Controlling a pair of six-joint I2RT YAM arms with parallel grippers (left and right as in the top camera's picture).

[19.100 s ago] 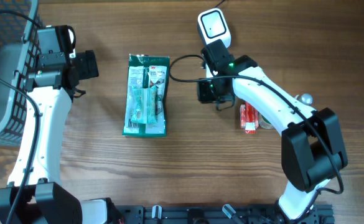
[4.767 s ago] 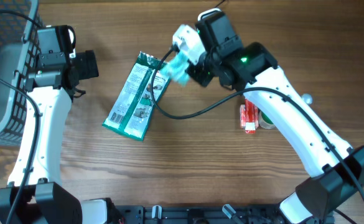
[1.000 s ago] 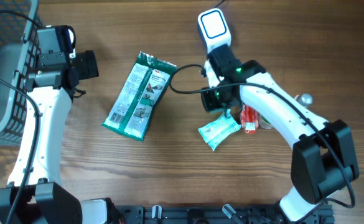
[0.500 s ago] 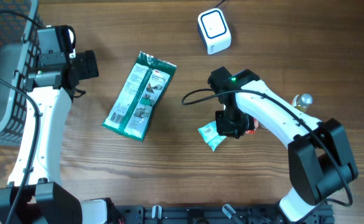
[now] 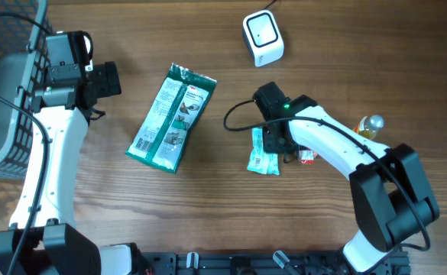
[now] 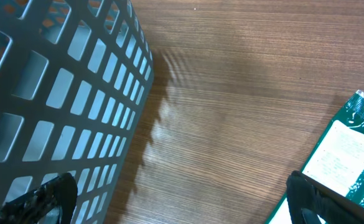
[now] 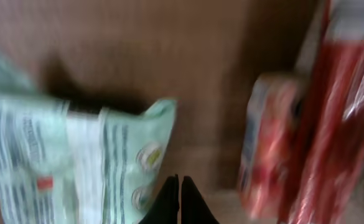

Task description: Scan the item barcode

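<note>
A large green packet [image 5: 171,117] is noted left of the scanner [image 5: 263,38], with a basket [image 5: 1,92] farther left. A red pack [image 5: 306,155] and a small bottle [image 5: 368,124] are found right of the scanner, on the robot's side. The sachet [image 5: 263,156] is laid flat just beside the pack, well apart from the scanner, long axis aimed roughly at it. The right gripper [image 7: 178,198] is held low over the gap between the sachet and the red pack, jaws shut, nothing seen gripped. The left gripper [image 5: 105,80] is held fully open, far left of the scanner.
</note>
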